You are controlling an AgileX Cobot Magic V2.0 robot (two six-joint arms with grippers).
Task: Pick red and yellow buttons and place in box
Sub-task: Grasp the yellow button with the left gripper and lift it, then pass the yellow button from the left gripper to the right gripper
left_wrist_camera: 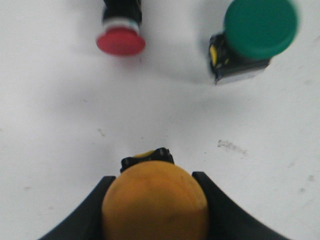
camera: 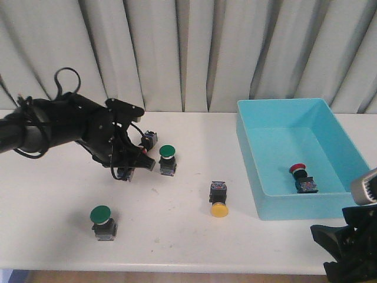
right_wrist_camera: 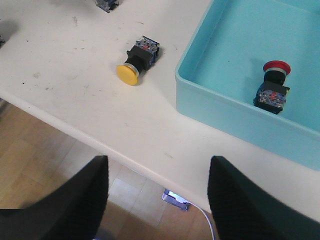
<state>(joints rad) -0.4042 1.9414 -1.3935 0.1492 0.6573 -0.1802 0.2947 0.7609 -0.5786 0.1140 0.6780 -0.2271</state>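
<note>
My left gripper (camera: pixel 125 171) (left_wrist_camera: pixel 155 210) is shut on a yellow button (left_wrist_camera: pixel 155 202), whose domed cap fills the gap between both fingers; it is just above the table. A red button (left_wrist_camera: pixel 120 39) (camera: pixel 149 140) lies on its side just beyond it. A second yellow button (camera: pixel 218 203) (right_wrist_camera: pixel 134 66) lies on its side mid-table, left of the box (camera: pixel 259 194) (right_wrist_camera: pixel 220 102). Another red button (camera: pixel 301 177) (right_wrist_camera: pixel 274 80) lies inside the box. My right gripper (camera: pixel 347 250) (right_wrist_camera: pixel 157 200) is open and empty, off the table's front edge near the box's front right corner.
A green-capped button (camera: pixel 167 155) (left_wrist_camera: pixel 255 35) stands upright right beside my left gripper. Another green one (camera: pixel 102 219) stands near the front left of the table. Grey curtains hang behind the table.
</note>
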